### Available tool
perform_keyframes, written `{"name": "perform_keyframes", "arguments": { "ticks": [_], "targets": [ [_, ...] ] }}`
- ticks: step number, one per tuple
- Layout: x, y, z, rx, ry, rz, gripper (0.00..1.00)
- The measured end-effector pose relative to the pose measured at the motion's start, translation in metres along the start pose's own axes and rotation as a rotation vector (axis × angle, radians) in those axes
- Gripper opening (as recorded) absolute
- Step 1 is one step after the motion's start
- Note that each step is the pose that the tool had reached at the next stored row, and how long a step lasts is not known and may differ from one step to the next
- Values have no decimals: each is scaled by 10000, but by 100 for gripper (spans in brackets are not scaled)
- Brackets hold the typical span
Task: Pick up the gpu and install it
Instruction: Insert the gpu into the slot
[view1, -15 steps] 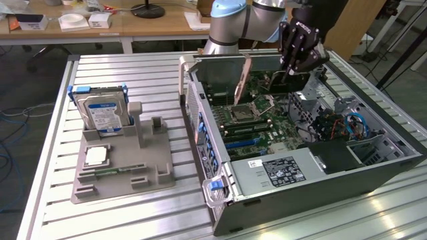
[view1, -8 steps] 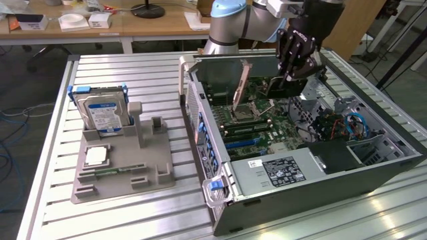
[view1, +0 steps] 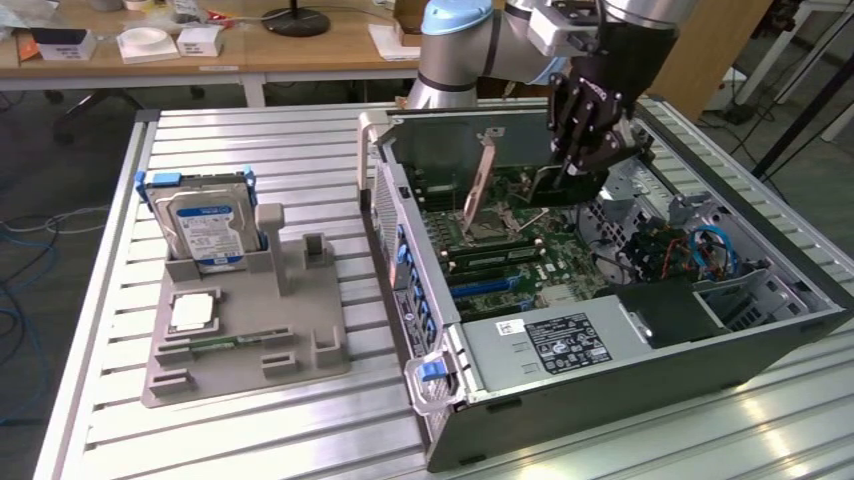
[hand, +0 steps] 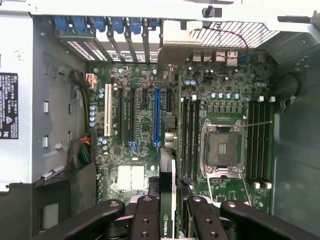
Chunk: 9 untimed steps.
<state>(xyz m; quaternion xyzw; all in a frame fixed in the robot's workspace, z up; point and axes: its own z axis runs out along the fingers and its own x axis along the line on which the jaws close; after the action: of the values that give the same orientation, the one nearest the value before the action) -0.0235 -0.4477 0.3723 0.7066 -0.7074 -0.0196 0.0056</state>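
Gripper (view1: 558, 188) was closed on the gpu (view1: 523, 195), with 1 finger on each flat face of the card, and it stood inside the open computer case (view1: 441, 400) over the motherboard (view1: 514, 255). I read the same grip in the wrist view: the 2 black fingers (hand: 145, 217) flanked the gpu (hand: 167, 170), which appeared edge-on between them and ran away from the gripper (hand: 167, 220) toward the rear wall of the case. The card's metal bracket (view1: 481, 180) was at the end farthest from the fingers and leaned at a tilt in the exterior view. In the wrist view the card's edge lay just beside the long blue slot (hand: 156, 117) and roughly parallel to it, with the white slot (hand: 107, 116) further off on that side and the processor socket (hand: 221, 147) on the opposite side. I could not tell whether the card's lower edge touched the board. The power supply (view1: 554, 345) sat at the near end of the case. On the exterior view's left, well apart from the case, a hard drive (view1: 207, 228) stood upright in a grey holder (view1: 300, 345) on the slatted table (view1: 267, 150).
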Motion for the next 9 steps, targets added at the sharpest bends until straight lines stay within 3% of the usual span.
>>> {"name": "perform_keyframes", "arguments": {
  "ticks": [9],
  "targets": [
    [2, 2, 183, 0, 0, 1, 26]
  ]
}}
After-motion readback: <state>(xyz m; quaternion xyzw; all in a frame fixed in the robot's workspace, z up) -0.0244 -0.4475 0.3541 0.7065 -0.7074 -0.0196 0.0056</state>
